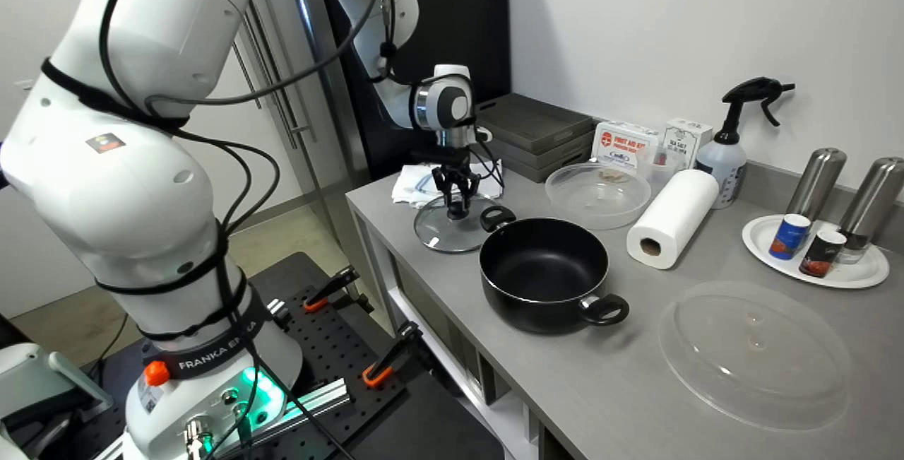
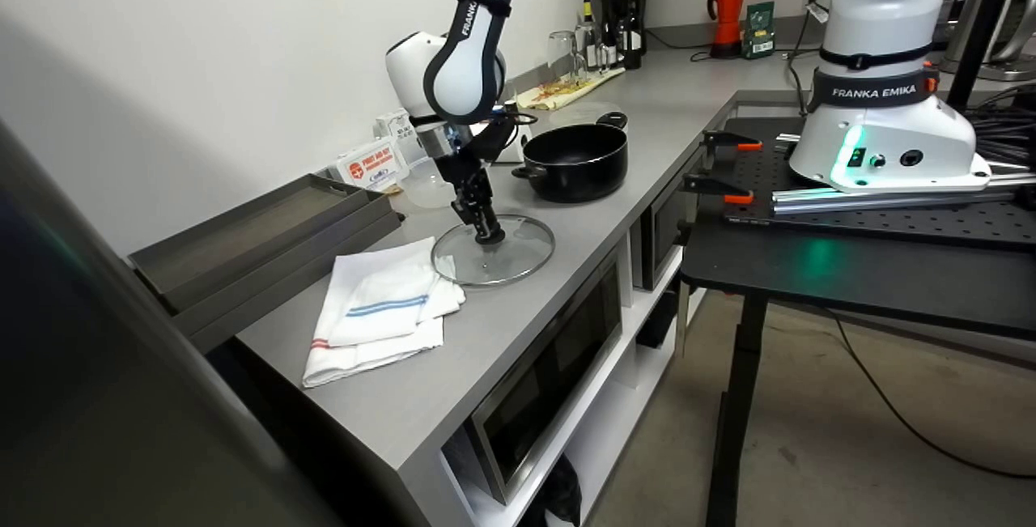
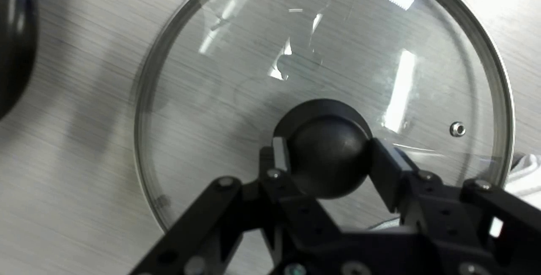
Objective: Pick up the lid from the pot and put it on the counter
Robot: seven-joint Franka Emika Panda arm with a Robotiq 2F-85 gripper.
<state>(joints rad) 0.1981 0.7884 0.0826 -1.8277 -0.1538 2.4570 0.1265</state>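
Note:
The glass lid (image 1: 438,230) with metal rim and dark knob is over the counter (image 1: 614,375), near its far end. It also shows in an exterior view (image 2: 522,252) and in the wrist view (image 3: 190,80). My gripper (image 3: 327,146) points down with its fingers shut on the knob, one finger on each side. In both exterior views the lid looks roughly level, at or just above the counter; I cannot tell whether it touches. The black pot (image 1: 544,262) stands uncovered beside the lid; its edge shows in the wrist view (image 3: 15,42).
A folded white towel (image 2: 372,308) lies beside the lid, partly under its edge. Grey stacked trays (image 2: 259,252) stand behind. A clear round container (image 1: 597,195), a paper roll (image 1: 674,220), a plate with bottles (image 1: 759,255) and a larger clear disc (image 1: 756,368) share the counter.

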